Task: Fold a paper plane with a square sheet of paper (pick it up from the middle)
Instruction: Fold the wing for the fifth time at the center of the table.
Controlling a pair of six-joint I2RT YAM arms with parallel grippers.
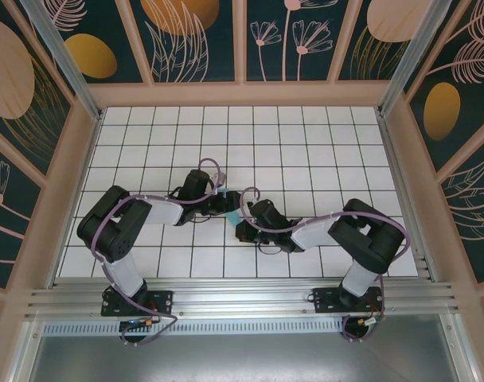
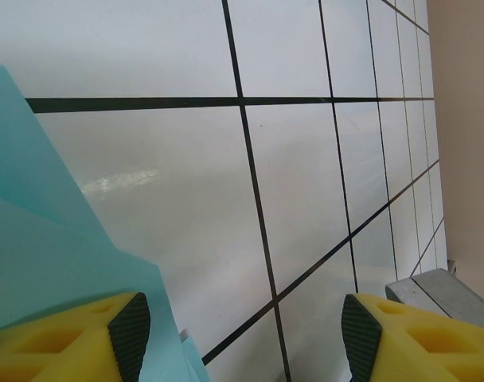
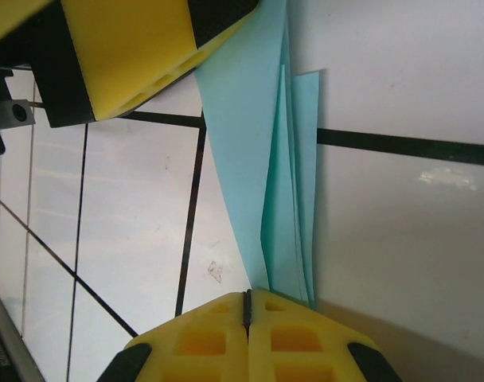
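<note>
Finds the paper (image 3: 266, 159) at the middle of the table (image 1: 306, 143), folded into narrow stacked layers, left gripper (image 2: 242, 326) at its 10 o'clock and right gripper (image 3: 247, 306) at its 4. Shows the right gripper pressed together at 6 o'clock of its own view, layers running up toward 12 from just beside its fingers, likely anchoring that end so the folds hold, though cannot tell whether any layer is nipped. Has the left gripper spread, paper against one finger at 8 o'clock of its view, probably set to close for the next crease.
</note>
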